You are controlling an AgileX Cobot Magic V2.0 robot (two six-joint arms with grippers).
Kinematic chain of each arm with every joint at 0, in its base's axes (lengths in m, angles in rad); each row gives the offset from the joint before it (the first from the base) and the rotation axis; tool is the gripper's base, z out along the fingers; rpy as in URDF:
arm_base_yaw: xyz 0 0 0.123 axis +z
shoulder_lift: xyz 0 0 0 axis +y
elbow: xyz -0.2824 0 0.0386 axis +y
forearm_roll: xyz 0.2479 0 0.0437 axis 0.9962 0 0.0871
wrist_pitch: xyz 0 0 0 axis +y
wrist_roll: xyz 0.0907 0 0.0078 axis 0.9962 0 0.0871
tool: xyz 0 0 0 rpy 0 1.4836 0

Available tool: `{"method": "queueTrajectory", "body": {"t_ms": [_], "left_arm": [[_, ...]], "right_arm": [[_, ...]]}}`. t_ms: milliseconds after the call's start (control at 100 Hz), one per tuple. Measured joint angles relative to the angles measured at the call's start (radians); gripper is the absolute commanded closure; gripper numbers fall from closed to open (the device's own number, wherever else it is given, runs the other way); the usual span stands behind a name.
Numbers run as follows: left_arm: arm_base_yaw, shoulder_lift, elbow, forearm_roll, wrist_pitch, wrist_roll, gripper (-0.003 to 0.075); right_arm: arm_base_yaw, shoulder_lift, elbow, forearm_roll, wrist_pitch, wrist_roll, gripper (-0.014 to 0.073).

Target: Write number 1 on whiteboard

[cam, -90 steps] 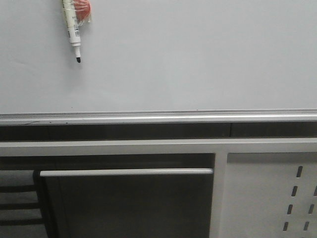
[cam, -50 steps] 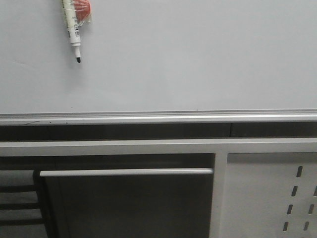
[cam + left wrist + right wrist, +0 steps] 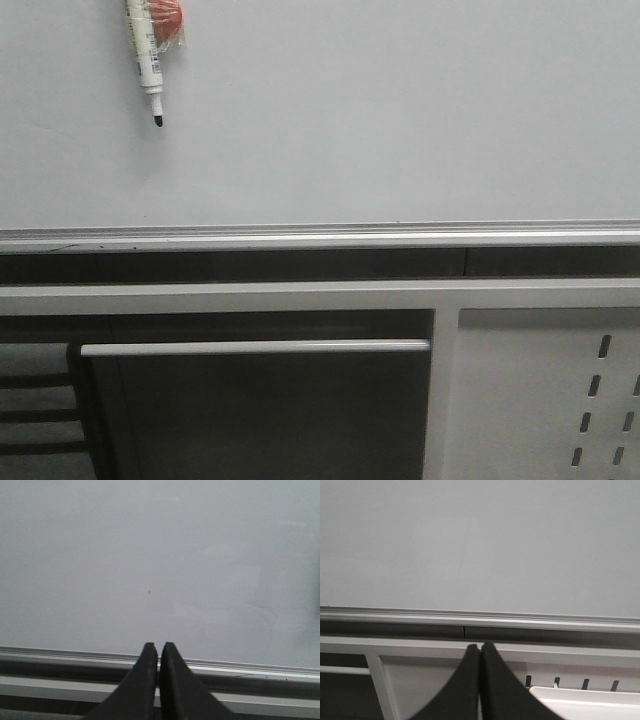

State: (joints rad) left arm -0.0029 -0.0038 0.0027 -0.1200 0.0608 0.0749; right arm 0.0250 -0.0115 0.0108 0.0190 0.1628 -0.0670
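The whiteboard [image 3: 380,110] fills the upper half of the front view, pale grey-white with a silver bottom rail [image 3: 320,237]. No black stroke of the number 1 shows on it in any view. A white marker with a black tip [image 3: 147,60] hangs tip-down at the board's top left, against a red holder [image 3: 166,14]. My left gripper [image 3: 158,646] is shut and empty, facing the board [image 3: 160,555] just above its rail. My right gripper [image 3: 480,645] is shut and empty, pointing below the board's rail [image 3: 480,617]. Neither gripper shows in the front view.
Below the board run a dark gap and a white metal frame bar [image 3: 320,296]. A white perforated metal panel [image 3: 545,395] stands at the lower right, a dark panel with a silver handle bar [image 3: 255,347] at the lower left. A white tray edge [image 3: 590,700] shows in the right wrist view.
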Motion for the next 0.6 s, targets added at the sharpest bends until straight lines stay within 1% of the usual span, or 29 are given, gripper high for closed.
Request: {"method": "queueTrajectory", "body": {"t_ms": [180,320,460,600], "left_arm": [[0.000,0.000,0.000,-0.004,0.000,0.000,0.0741],[0.000,0.000,0.000,-0.054,0.000,0.000,0.0741],[0.000,0.000,0.000,-0.165,0.000,0.000,0.0741],[0.000,0.000,0.000,-0.328,-0.002,-0.001,0.0741]], "right_arm": [[0.000,0.000,0.000,0.008,-0.011,0.000,0.0657],[0.000,0.000,0.000,0.082,-0.016,0.000,0.0657],[0.000,0.000,0.000,0.215,-0.046,0.000,0.0657],[0.000,0.000,0.000,0.411,-0.072,0.000,0.0657]]}}
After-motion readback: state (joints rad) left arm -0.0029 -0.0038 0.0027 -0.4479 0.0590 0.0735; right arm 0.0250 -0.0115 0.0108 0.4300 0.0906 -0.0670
